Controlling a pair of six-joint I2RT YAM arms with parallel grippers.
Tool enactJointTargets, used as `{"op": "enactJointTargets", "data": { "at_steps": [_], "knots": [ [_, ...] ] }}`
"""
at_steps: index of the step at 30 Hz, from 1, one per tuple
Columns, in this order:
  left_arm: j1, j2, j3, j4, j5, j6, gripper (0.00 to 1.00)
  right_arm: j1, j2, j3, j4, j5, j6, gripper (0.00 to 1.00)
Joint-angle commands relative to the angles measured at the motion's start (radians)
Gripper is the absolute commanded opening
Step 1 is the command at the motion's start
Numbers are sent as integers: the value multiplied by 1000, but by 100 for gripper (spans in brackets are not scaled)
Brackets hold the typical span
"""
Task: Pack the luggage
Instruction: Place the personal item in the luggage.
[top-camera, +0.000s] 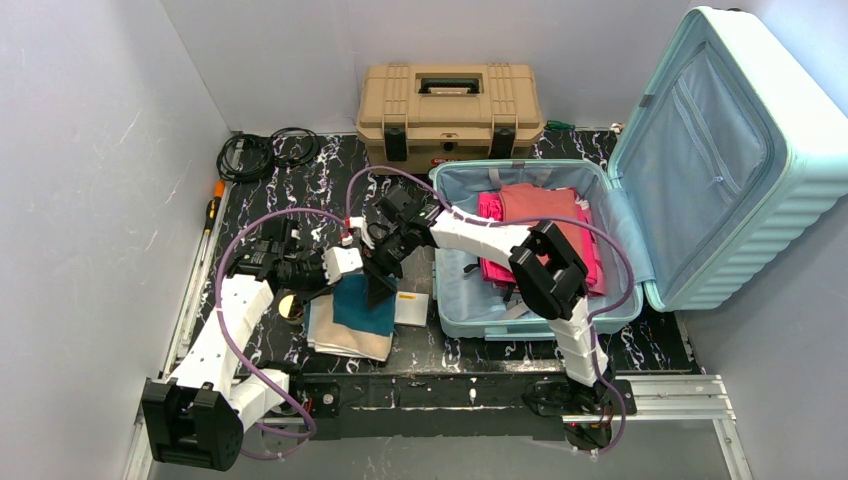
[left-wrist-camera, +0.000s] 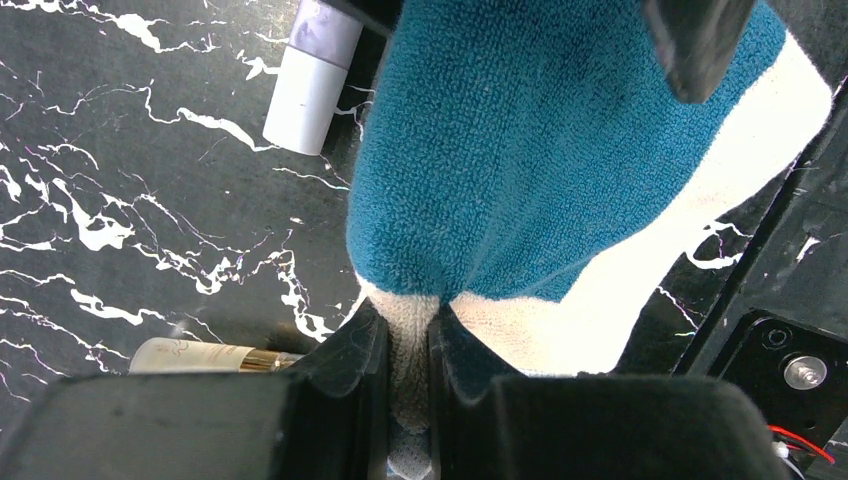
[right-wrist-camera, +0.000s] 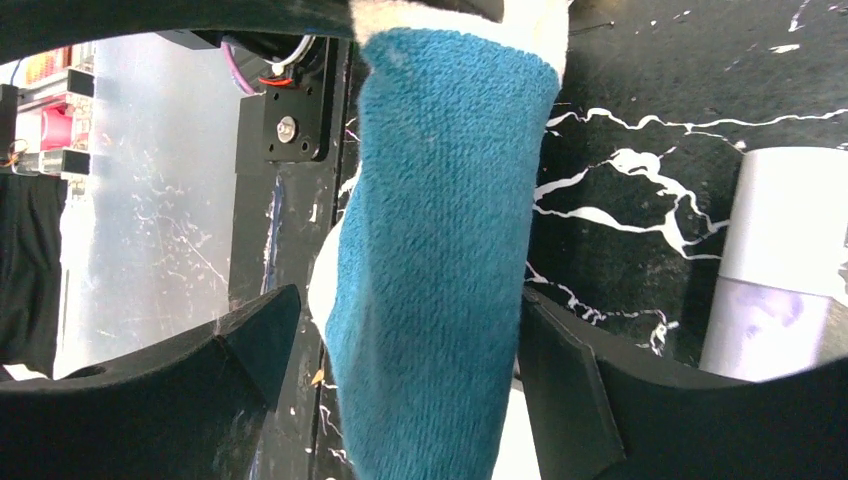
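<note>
The pale mint-blue luggage (top-camera: 620, 305) lies open at the right with its lid (top-camera: 735, 150) upright; pink and red clothes (top-camera: 540, 235) lie inside. A folded teal and cream towel (top-camera: 352, 322) lies on the black marble table left of it. My left gripper (top-camera: 350, 270) is shut on the towel's cream edge (left-wrist-camera: 410, 345), with the teal part (left-wrist-camera: 540, 150) lifted beyond it. My right gripper (top-camera: 381, 288) is open, its jaws straddling a raised fold of the teal towel (right-wrist-camera: 430, 300) without pinching it.
A tan toolbox (top-camera: 450, 105) stands at the back. Black cables (top-camera: 265, 152) and an orange-handled screwdriver (top-camera: 213, 205) lie at the back left. A white tube (left-wrist-camera: 305, 85), a small gold-capped bottle (left-wrist-camera: 200, 355) and a white card (top-camera: 410, 308) lie near the towel.
</note>
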Motion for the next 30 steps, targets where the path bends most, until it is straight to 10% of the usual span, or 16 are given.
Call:
{"op": "enactJointTargets", "data": {
  "at_steps": [1, 10, 13, 16, 19, 30],
  "knots": [
    [-4, -17, -7, 4, 35, -10, 0, 31, 50, 63, -17, -48, 4, 85],
    [-5, -21, -5, 5, 51, -15, 0, 31, 91, 121, -15, -112, 35, 74],
    [-4, -17, -1, 9, 50, -20, 4, 31, 100, 127, -16, -127, 39, 49],
    [-4, -16, 5, 13, 43, -30, 56, 31, 106, 127, -19, -146, 49, 1],
    [-4, -23, 7, 21, 32, -45, 97, 31, 93, 121, -27, -143, 49, 1],
    [-1, -113, 114, -12, -90, -221, 98, 8, -76, 79, 29, -112, 118, 1]
  ]
}}
